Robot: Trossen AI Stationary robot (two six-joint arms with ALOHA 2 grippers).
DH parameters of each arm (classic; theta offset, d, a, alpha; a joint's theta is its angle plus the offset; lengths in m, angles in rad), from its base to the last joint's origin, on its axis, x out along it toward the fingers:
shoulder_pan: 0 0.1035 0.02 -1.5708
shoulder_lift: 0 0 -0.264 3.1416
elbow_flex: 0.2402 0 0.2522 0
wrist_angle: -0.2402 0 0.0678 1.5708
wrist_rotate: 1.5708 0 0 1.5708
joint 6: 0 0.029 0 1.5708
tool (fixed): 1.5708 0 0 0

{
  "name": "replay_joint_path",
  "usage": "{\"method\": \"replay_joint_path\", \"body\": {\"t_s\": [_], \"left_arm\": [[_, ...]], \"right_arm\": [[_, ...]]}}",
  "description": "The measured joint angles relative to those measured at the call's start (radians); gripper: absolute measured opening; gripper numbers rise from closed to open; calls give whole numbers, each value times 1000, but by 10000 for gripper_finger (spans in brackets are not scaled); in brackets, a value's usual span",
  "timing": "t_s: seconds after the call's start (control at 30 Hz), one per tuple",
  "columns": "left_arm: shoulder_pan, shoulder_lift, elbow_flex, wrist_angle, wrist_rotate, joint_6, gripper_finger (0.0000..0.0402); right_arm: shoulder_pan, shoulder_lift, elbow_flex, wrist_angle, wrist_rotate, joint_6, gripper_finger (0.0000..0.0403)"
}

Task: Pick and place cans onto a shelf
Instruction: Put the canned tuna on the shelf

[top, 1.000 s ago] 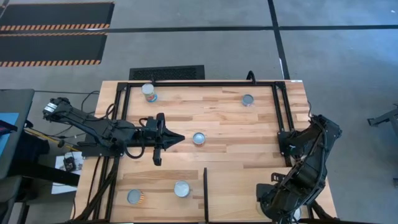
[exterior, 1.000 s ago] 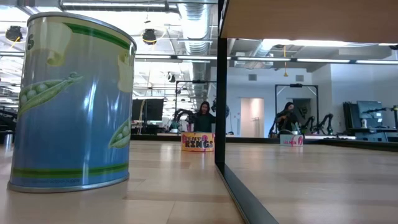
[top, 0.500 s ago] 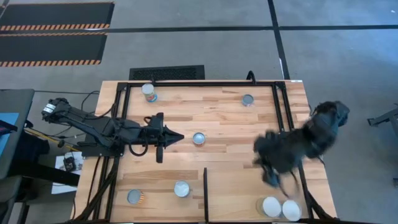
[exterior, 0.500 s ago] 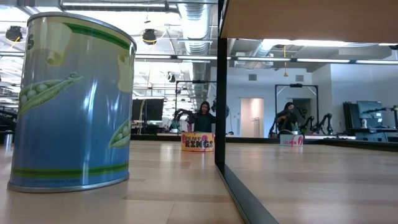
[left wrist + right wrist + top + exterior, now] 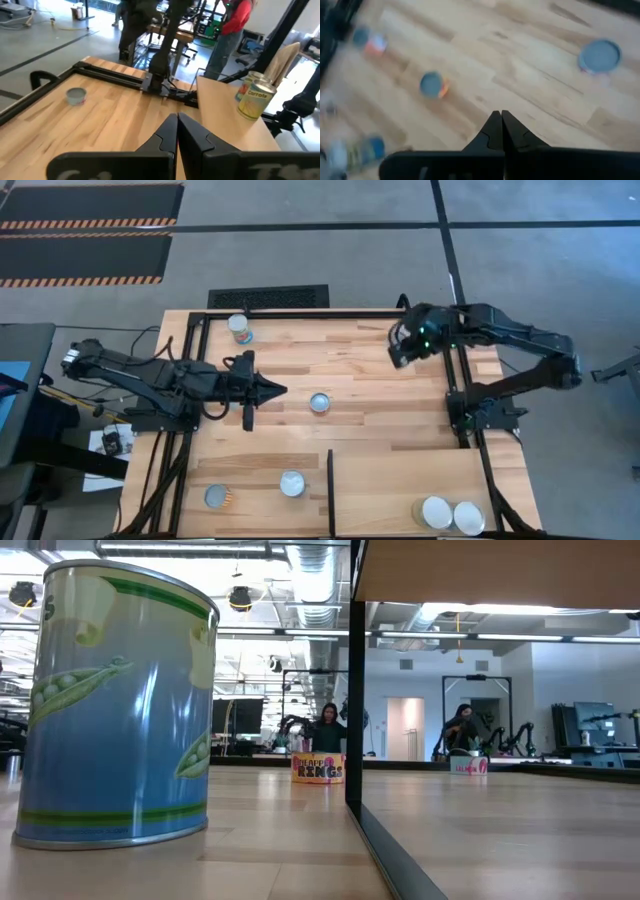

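My left gripper [image 5: 278,390] is shut and empty, pointing toward the table's right; its closed fingers show in the left wrist view [image 5: 177,131]. A can [image 5: 320,402] stands just ahead of it at the table's middle. My right gripper [image 5: 397,352] is shut and empty, held above the table's far right part; its closed fingers show in the right wrist view [image 5: 498,129]. Two white-topped cans [image 5: 437,512] [image 5: 467,517] stand on the shelf [image 5: 390,480] at the near right. Other cans stand at the far left [image 5: 240,328] and near left [image 5: 292,483] [image 5: 218,497].
A thin black divider [image 5: 330,490] edges the shelf's left side. A black frame [image 5: 320,312] runs along the far edge and both sides. In the low view a pea-labelled can [image 5: 120,705] stands close on the left. People stand in the room behind [image 5: 328,728].
My right arm has swung up from the near right corner over the shelf toward the table's far edge, uncovering the two white-topped cans that stand on the shelf. My left gripper has drawn back slightly toward the table's left edge.
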Motion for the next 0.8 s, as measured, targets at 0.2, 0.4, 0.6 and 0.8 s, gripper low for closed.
{"method": "replay_joint_path", "body": {"t_s": [0.2, 0.4, 0.6, 0.8], "left_arm": [[33, -25, 0, -50, 0, 2, 0], [50, -25, 0, -58, 10, 10, 0], [49, -25, 0, -65, 11, 19, 0], [52, -25, -1, -100, 11, 11, 0]], "right_arm": [[-215, -77, -278, 204, -24, 227, 5], [-289, -62, -437, 302, 6, 538, 31], [-295, -20, -521, 310, 34, 772, 70], [-300, 13, -597, 427, 33, 902, 110]]}}
